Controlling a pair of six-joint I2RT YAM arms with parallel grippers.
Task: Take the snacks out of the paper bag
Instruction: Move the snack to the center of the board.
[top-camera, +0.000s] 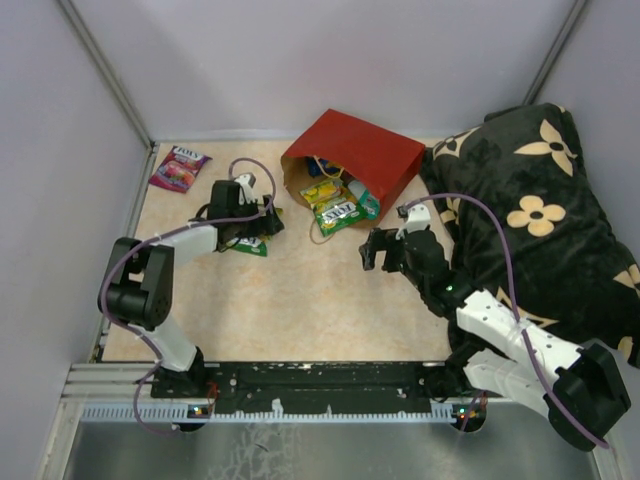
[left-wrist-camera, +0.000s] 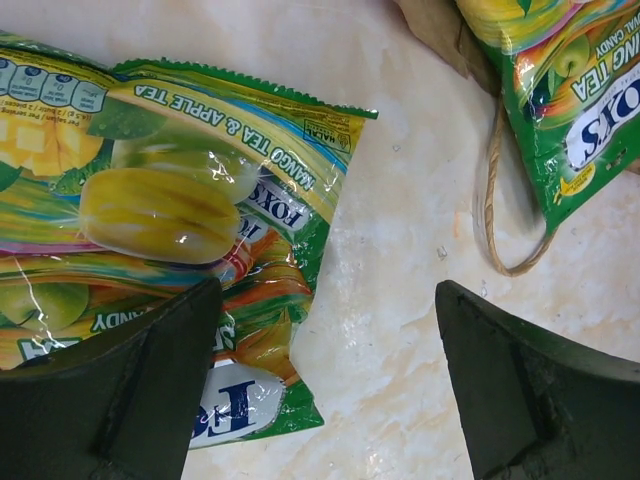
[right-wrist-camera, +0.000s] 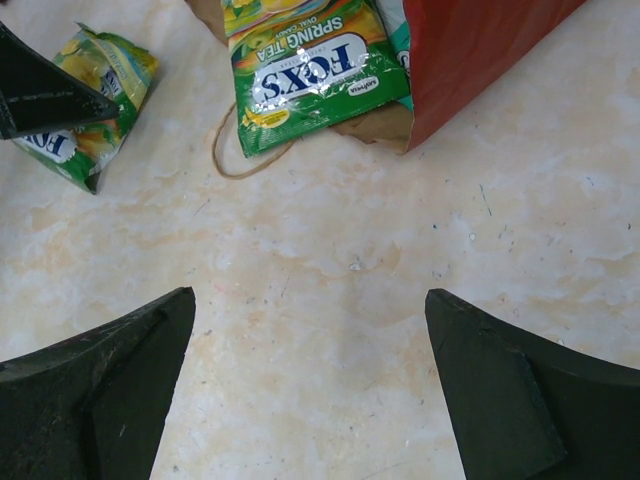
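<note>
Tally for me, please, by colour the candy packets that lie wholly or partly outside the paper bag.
Green: 2, the mango tea packet and the spring tea packet
Purple: 1, the purple packet
Total: 3

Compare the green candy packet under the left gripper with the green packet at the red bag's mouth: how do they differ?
The mango tea packet lies on the table, apart from the paper bag, below the open left gripper; the Spring Tea packet rests on the bag's brown lip. The mango tea packet reads Mango Tea & Apple Tea, with yellow fruit; the Spring Tea packet reads Spring Tea. Both are flat green Fox's packets.
</note>
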